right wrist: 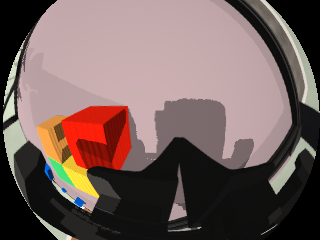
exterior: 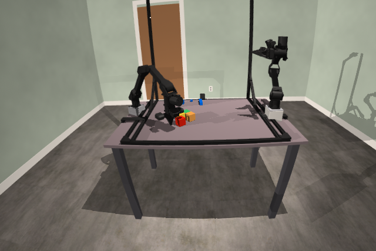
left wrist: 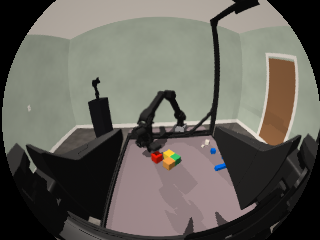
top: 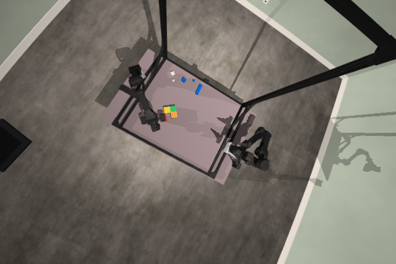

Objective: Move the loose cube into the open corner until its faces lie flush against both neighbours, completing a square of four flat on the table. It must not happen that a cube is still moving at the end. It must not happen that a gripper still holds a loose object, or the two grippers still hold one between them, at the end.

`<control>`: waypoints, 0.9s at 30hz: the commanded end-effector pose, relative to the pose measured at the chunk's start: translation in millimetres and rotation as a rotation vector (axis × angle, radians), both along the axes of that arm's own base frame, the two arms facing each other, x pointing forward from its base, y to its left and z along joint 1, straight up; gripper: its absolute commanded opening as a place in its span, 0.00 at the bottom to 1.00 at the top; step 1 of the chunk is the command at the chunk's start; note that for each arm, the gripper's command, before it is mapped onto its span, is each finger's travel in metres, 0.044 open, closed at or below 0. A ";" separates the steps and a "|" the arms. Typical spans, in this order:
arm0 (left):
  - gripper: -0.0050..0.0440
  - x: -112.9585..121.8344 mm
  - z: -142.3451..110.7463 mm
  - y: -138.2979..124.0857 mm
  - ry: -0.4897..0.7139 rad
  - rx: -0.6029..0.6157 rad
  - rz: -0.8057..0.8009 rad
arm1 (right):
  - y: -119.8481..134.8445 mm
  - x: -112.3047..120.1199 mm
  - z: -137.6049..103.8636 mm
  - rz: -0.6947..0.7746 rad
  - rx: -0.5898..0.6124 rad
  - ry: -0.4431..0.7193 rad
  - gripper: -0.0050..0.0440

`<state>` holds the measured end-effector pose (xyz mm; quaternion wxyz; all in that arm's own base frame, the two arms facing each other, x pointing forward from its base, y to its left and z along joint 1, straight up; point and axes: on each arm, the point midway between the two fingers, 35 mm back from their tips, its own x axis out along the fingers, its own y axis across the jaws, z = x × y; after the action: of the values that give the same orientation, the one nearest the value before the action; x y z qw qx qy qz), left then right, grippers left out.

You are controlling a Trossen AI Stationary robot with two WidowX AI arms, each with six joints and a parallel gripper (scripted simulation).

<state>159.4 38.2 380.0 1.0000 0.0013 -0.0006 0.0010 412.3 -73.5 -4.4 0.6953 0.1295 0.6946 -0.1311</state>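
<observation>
just a bright red, sharp-edged cube [top: 165, 117] [exterior: 180, 121] [left wrist: 156, 158] [right wrist: 95, 131]

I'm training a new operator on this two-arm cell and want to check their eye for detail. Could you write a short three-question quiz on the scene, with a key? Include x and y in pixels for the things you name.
1. Multiple choice: which cube is the loose one, outside the joined group?
A) green
B) red
C) orange

2. True or false: the right end effector [exterior: 170, 123] [right wrist: 178, 141] is gripping a cube.

3. Fill in the blank: the orange cube [top: 173, 114] [exterior: 190, 116] [left wrist: 169, 164] [right wrist: 50, 137] and the yellow cube [top: 166, 109] [exterior: 182, 115] [left wrist: 169, 153] [right wrist: 80, 179] both adjoin the ____ cube, the corner piece of their L.

Key: 1. B; 2. false; 3. green
</observation>
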 end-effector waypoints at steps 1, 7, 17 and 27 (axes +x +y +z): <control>0.92 -0.1 0.2 -0.5 0.000 -0.003 -0.002 | 2.1 1.0 -0.3 -0.002 0.002 0.001 0.10; 0.92 -0.1 0.2 -0.5 0.000 -0.003 -0.002 | 5.5 2.3 -0.3 -0.002 0.002 0.001 0.10; 0.92 -0.1 0.2 -0.5 0.000 -0.003 -0.002 | 10.2 4.1 -0.3 -0.002 0.002 0.001 0.10; 0.92 -0.1 0.2 -0.5 0.000 -0.003 -0.002 | 15.1 6.1 -0.3 -0.002 0.002 0.001 0.10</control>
<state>159.4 38.2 380.0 1.0000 0.0013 -0.0006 0.0010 417.3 -61.1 -4.5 0.6955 0.1297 0.6944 -0.1311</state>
